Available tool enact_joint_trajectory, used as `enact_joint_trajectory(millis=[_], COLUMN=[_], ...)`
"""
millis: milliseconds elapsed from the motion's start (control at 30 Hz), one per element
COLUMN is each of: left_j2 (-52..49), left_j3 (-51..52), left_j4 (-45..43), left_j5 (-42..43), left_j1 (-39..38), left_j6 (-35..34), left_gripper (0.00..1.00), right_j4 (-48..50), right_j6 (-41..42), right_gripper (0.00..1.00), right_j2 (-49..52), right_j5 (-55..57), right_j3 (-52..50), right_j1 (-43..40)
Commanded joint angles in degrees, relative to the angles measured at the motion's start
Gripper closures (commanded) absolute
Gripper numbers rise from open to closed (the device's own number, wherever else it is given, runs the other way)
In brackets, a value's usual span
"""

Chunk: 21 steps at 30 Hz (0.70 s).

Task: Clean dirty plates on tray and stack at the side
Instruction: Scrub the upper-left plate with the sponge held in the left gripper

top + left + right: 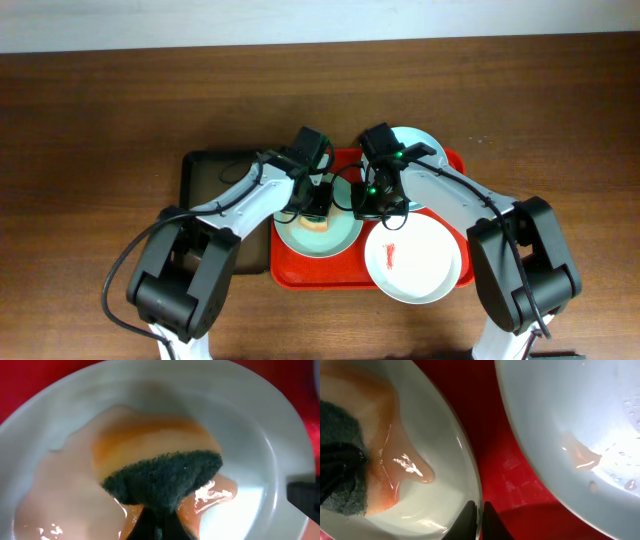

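Orange sponge with dark green scouring face [165, 480]: pressed onto the wet, reddish-smeared floor of the pale mint round plate [260, 435], at its centre.
Left gripper [159, 529]: jaws clamped tight on the sponge, gripping it from above.
Mint plate's place: inside the large red plastic tray [285, 272], in its left half.
Right gripper [478, 521]: fingers almost together, nipping the mint plate's rim on the side facing the tray's middle, one finger inside the rim and one outside over bare red tray.
Plate relative to tools: sponge at its centre, right fingers at its edge, apart from the sponge.
White round plate with a red smear [412, 258]: tray's right corner nearest the robot, just beside the mint plate.
Third pale plate [425, 142]: tray's far right corner, partly under the right arm.
Black-rimmed brown tray [200, 175]: just beside the red tray's left edge.
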<state>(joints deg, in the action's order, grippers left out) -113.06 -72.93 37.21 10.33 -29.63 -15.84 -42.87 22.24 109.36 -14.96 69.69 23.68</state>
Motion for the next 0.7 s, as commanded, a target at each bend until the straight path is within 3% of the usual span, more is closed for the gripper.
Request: enact_joint_trajectory(millis=[0,67,200,433,500,633,667], left_j2=[-2.3,0.6,5.0,1.6,-1.2,-1.7,-0.7], left_j3=[-0.9,-2.4,-2.4,4.5,5.4,4.5,2.4], left_j4=[4.7,6.2,6.0,0.6,1.6,1.1,2.8], left_j5=[5.3,-0.1,-2.8,-6.2,3.1,26.3,27.9], left_j1=[1.7,4.3,6.8,3.9,3.4,4.2,5.6], left_j6=[4.4,4.3,3.6,-1.6,-0.7,8.9,8.9], left_gripper=[1.00,1.00,1.00,1.00,1.00,1.00,1.00], right_j4=[0.2,0.2,0.2,0.3,0.3,0.6,0.6], right_j6=[-0.3,-0.3,-0.3,-0.3,-0.3,-0.3,-0.3], right_gripper=[0.92,0.92,0.92,0.91,0.91,0.91,0.91], right_j2=[0.0,0.0,0.0,0.0,0.0,0.0,0.0], right_j5=[-1.0,-1.1,-1.0,-0.9,-0.9,-0.9,-0.9], right_j3=[0.3,0.3,0.3,0.0,0.0,0.0,0.0], right_j1=[0.4,0.3,0.3,0.3,0.3,0.4,0.4])
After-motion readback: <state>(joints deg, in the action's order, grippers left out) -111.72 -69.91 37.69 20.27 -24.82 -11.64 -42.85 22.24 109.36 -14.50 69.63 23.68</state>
